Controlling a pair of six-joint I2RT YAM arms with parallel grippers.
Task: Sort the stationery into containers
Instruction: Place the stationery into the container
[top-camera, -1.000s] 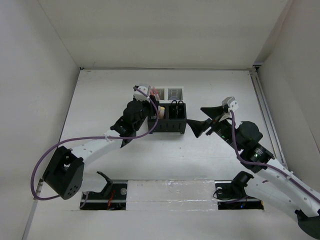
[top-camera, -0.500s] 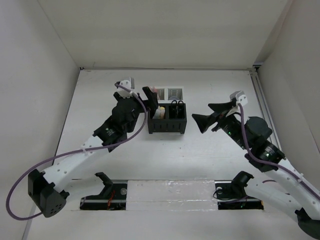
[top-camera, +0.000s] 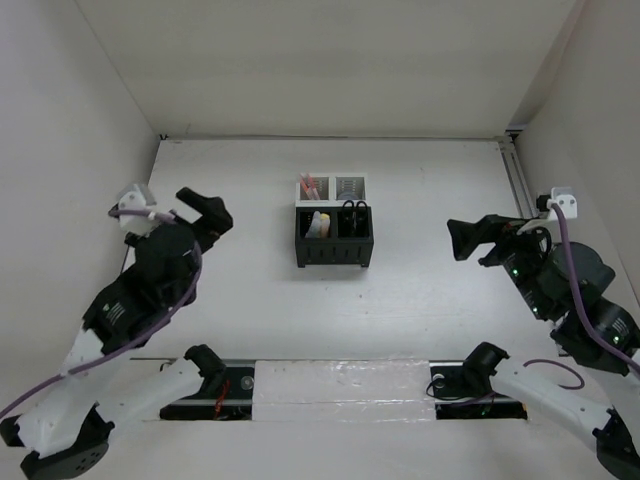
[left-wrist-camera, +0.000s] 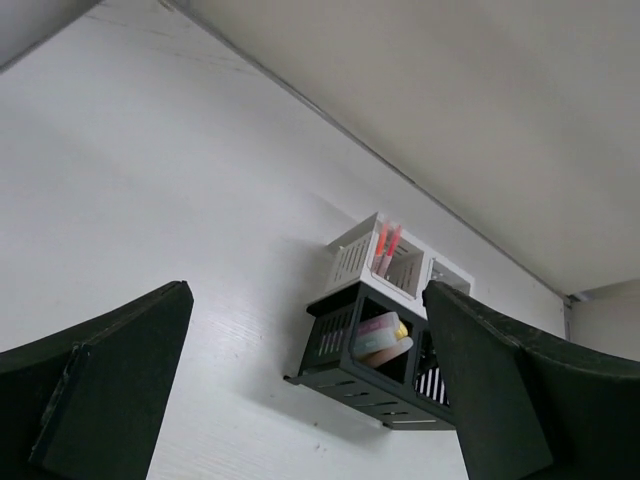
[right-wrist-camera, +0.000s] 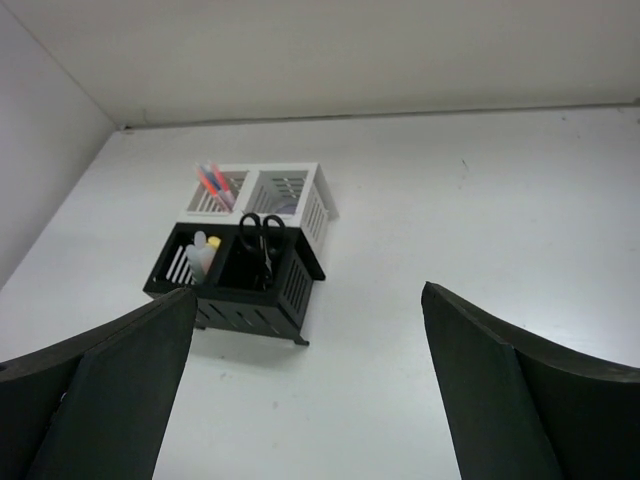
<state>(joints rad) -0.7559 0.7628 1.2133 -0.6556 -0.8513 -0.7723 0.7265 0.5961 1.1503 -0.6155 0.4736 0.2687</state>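
The organiser block (top-camera: 335, 250) stands mid-table: pens (top-camera: 308, 185) in the rear left white compartment, highlighters (top-camera: 319, 224) and scissors (top-camera: 353, 210) in the black ones, lower parts hidden by the walls. The other white compartment's contents are indistinct. Left gripper (top-camera: 205, 208) and right gripper (top-camera: 458, 240) gape empty, well apart from it

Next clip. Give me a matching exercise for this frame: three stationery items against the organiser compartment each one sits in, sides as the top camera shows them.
Items:
1. scissors
2. pens
3. highlighters

Places:
A. left black compartment
B. left white compartment
C. right black compartment

Pairs: 1-C, 2-B, 3-A.
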